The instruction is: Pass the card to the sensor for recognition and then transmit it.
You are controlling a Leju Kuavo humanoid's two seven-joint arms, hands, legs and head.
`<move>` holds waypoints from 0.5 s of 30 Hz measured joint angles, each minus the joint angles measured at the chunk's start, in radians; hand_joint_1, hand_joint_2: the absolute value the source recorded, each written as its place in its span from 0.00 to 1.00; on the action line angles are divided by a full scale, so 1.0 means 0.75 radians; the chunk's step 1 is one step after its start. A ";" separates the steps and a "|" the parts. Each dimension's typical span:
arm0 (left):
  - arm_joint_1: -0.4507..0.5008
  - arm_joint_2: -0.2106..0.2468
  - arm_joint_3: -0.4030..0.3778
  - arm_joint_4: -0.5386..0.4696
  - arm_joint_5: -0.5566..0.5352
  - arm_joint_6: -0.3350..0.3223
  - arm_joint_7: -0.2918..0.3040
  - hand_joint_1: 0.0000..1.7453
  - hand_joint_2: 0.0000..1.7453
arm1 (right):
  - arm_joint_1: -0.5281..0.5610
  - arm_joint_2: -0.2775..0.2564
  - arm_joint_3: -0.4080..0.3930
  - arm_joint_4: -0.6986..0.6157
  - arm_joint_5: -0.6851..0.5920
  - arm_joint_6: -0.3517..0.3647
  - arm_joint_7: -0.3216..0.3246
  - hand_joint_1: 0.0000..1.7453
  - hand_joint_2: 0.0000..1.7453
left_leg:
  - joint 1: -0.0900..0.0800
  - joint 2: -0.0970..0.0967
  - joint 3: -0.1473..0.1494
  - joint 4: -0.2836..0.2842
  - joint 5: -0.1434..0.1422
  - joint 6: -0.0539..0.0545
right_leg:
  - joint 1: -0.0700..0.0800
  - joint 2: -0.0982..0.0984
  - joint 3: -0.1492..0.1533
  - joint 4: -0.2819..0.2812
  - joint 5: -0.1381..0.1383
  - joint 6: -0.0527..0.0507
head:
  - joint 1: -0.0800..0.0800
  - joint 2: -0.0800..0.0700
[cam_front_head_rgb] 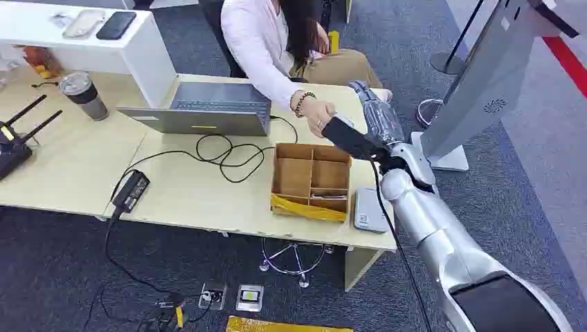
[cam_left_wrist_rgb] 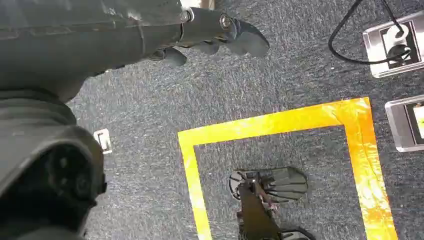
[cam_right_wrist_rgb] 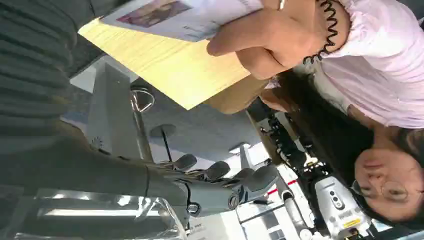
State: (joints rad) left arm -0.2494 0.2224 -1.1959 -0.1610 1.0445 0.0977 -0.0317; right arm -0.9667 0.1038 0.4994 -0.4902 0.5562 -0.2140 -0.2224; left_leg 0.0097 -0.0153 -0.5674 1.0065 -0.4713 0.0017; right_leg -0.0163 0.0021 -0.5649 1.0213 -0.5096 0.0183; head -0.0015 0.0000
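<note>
Card (cam_right_wrist_rgb: pixel 185 17), upper centre of right wrist view, in person's hand (cam_right_wrist_rgb: pixel 260 42), apart from empty right hand (cam_right_wrist_rgb: pixel 220 182), fingers loosely spread; left hand (cam_left_wrist_rgb: pixel 215 37) hangs empty.

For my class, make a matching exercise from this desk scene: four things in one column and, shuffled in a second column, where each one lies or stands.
Things
1. laptop
2. cardboard box
3. travel mug
4. phone

Places
A. on the raised white shelf
B. on the desk at its far left, beside the shelf
C. near the desk's front edge, divided into compartments
D. mid-desk, open, in front of the seated person

Pairs: 1-D, 2-C, 3-B, 4-A
</note>
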 joint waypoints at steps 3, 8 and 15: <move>0.000 0.000 -0.006 0.000 0.000 0.000 0.001 0.00 0.00 | 0.000 0.000 0.000 0.005 0.003 -0.001 0.007 0.00 1.00 | 0.000 0.000 0.000 0.000 0.000 0.000 | 0.000 0.000 0.000 0.000 0.000 0.000 | 0.000 0.000; -0.001 0.000 -0.009 0.000 -0.001 0.001 0.004 0.00 0.00 | 0.000 0.004 0.000 0.006 0.004 0.002 0.013 1.00 1.00 | 0.000 0.000 0.000 0.000 0.000 0.000 | 0.000 0.000 0.000 0.000 0.000 0.000 | 0.000 0.000; -0.002 0.000 -0.016 0.000 -0.002 0.002 0.008 0.00 0.00 | 0.001 0.004 0.000 0.005 -0.015 0.015 0.009 1.00 1.00 | 0.000 0.000 0.000 0.000 0.000 0.000 | 0.000 0.000 0.000 0.000 0.000 0.000 | 0.000 0.000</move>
State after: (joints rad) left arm -0.2512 0.2224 -1.2078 -0.1610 1.0430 0.0988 -0.0259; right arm -0.9657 0.1064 0.4994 -0.4864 0.5448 -0.2030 -0.2155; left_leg 0.0097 -0.0153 -0.5674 1.0065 -0.4713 0.0017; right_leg -0.0163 0.0021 -0.5648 1.0213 -0.5096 0.0183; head -0.0015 0.0000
